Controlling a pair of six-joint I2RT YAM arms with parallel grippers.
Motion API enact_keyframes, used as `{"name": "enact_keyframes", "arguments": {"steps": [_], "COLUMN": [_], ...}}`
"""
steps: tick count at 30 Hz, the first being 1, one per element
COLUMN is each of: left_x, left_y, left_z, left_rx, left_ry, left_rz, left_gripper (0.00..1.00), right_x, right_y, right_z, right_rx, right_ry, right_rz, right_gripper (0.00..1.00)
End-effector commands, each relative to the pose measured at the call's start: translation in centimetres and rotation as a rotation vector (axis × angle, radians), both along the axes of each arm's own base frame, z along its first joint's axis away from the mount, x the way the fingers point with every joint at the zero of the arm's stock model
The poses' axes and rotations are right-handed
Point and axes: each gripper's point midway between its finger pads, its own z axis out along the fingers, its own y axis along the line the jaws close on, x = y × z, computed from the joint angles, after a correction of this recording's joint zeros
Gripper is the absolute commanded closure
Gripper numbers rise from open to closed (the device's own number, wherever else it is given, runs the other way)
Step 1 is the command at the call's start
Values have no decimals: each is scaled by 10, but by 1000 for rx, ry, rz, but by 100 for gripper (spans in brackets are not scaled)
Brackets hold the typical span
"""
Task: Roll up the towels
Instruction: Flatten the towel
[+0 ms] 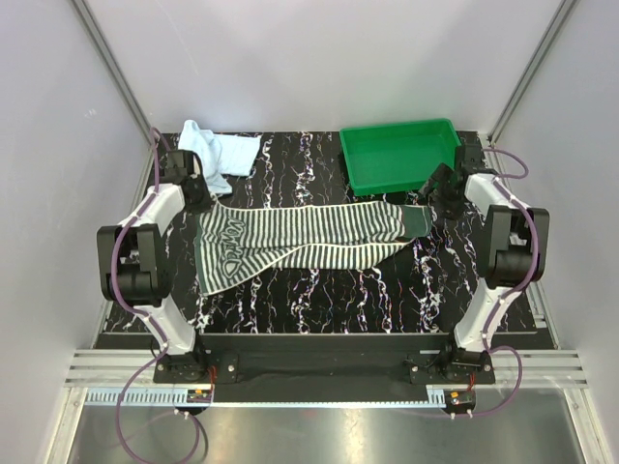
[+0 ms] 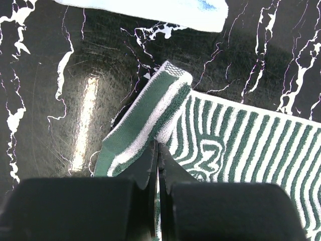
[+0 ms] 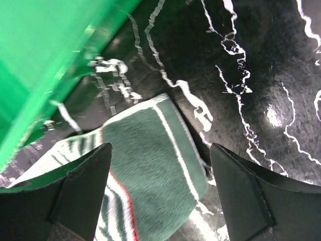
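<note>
Closest to you, the striped towel [image 1: 309, 237] lies long and flat across the middle of the table [image 1: 319, 300]. It reaches from one arm to the other and looks folded into a narrow strip.

Your left claw [image 2: 156, 150] is at the left end of it. The two fingers are pressed together and pinch the edge of the striped towel. Right there the end is lifted a little and turned over onto itself.

Your right claw [image 3: 160, 150] hangs over the other end, the dark green end. Its fingers are spread wide, one on each side, and they hold nothing.

So I think you are getting the striped towel ready, or just starting its first turn. No roll is made yet.

Next, the right claw should come down and either grip its end or hold it flat. Then the left end can be turned over and over, nice and tight. Keep the edges even, or the roll will go crooked.

Farther back on the left, the blue towel [image 1: 224, 152] sits in a loose heap, not rolled. Back on the right is the green tray [image 1: 397, 155].
</note>
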Motion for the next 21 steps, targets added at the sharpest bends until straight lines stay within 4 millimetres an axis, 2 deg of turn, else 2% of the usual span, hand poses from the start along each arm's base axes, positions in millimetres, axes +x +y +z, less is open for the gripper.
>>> {"name": "enact_keyframes", "arguments": {"steps": [1,6,8,11,12,13,15,16,18,19,21], "left_x": [19,19,19,20,21,21,21,21,21,21,21], "left_y": [0,1,2,2,1,1,2,1,2,2,2], "left_z": [19,17,16,16,16,17,17,18,18,18,18], "left_rx": [-5,0,3,2,1,0,0,1,1,1,1], "left_ry": [-66,-57,-54,-55,-55,-57,-57,-58,-58,-60,-60], "left_rz": [-10,-14,-11,-10,-11,-12,-10,-11,-9,-12,-9], "left_gripper": [100,100,100,100,100,100,100,100,100,100,100], "right_x": [6,10,12,13,13,14,13,12,10,9,7], "right_y": [1,7,8,9,10,10,12,12,14,15,15], "right_z": [-10,-31,-34,-38,-41,-41,-45,-46,-49,-49,-44], "right_rx": [-9,32,35,40,45,48,55,58,65,69,67], "right_ry": [28,64,67,69,74,74,82,83,86,84,74], "right_rz": [24,33,34,41,43,47,51,55,57,59,57], "right_gripper": [14,24,26,37,44,54,65,75,83,99,100]}}
